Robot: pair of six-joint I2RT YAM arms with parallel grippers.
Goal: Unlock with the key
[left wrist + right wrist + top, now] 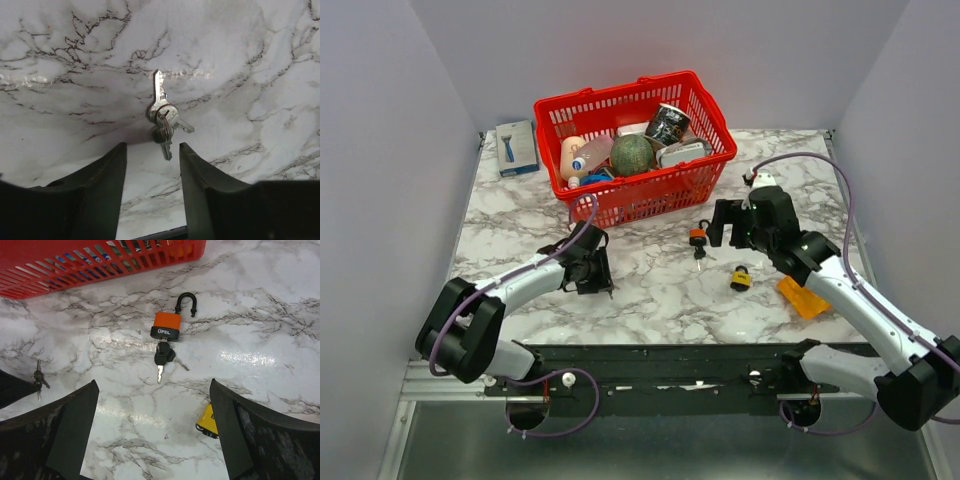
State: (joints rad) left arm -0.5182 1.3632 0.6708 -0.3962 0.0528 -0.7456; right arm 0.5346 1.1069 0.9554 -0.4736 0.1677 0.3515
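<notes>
Keys (pixel 162 117): lay flat on the marble (pixel 520 240) as a small ringed bunch with blades splayed, right at the left claw's fingertips.
Left claw (pixel 152 150): closing, jaws parted, nothing held; hovered low, lined up at the bunch.
Yellow lock (pixel 741 278): lay close by the right claw's right finger, well apart from the keys; shackle too small to read.
Orange lock (pixel 167 326): lay between the basket (pixel 650 200) and the right claw; shackle looked free at one end, with a key (pixel 160 371) already in the body.
Right claw (pixel 152 385): released, spread wide, empty, poised over bare marble with the orange lock ahead.
Risk, pick-up: thin flat metal on slick stone, so likely to skid away under closing fingers.
Risk, grasp: might have caught one blade or only the ring, with the rest left to swing and twist out of line.
Risk, wrong blade: several on the ring; could not tell which fitted.
Risk, wrong lock: orange one seemingly open already, so probably the yellow one left to do.
Risk, insertion: a loose lock would likely slide or spin under a pushed key unless clamped by the right claw.
Risk, crowding: both arms needed mid-table, close enough to clash.
</notes>
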